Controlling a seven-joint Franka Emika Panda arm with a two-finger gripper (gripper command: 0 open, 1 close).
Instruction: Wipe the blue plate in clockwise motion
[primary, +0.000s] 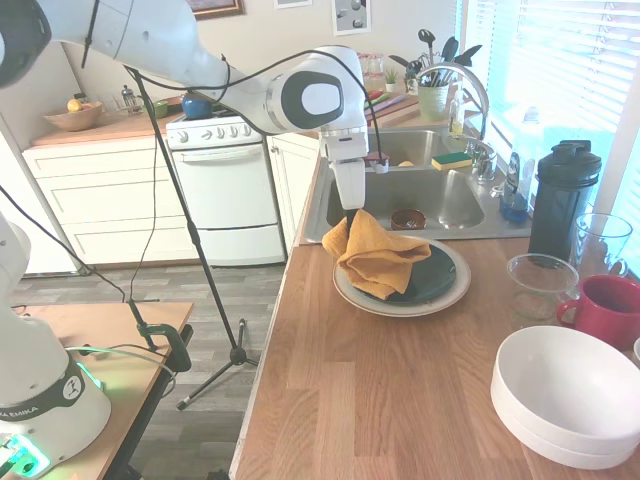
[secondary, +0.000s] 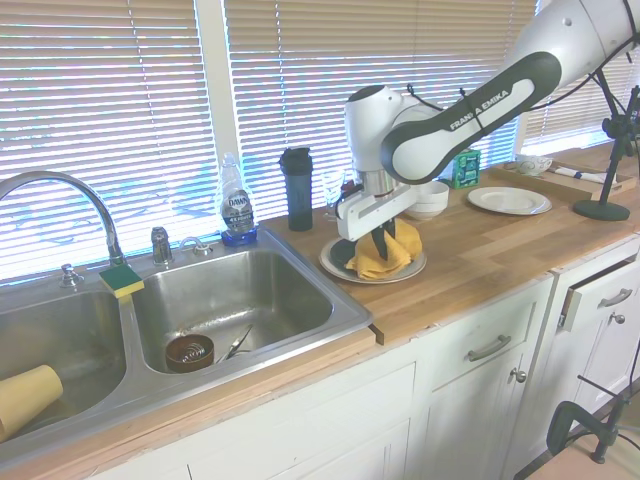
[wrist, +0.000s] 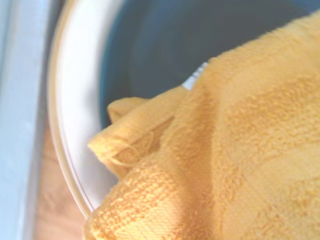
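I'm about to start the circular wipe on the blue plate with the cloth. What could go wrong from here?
1. The blue plate only rests on the cream plate, so sideways rubbing may slide or spin it instead of cleaning it.
2. The stack sits close to the sink edge; a hard push that way could nudge it over.
3. The yellow cloth is bunched and hangs past the rim on the gripper side, so it may drag on the counter or slip loose.

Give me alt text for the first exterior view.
The white arm's gripper pinches a yellow cloth draped over the blue plate, which sits stacked on a cream plate on the wooden counter just in front of the steel sink.
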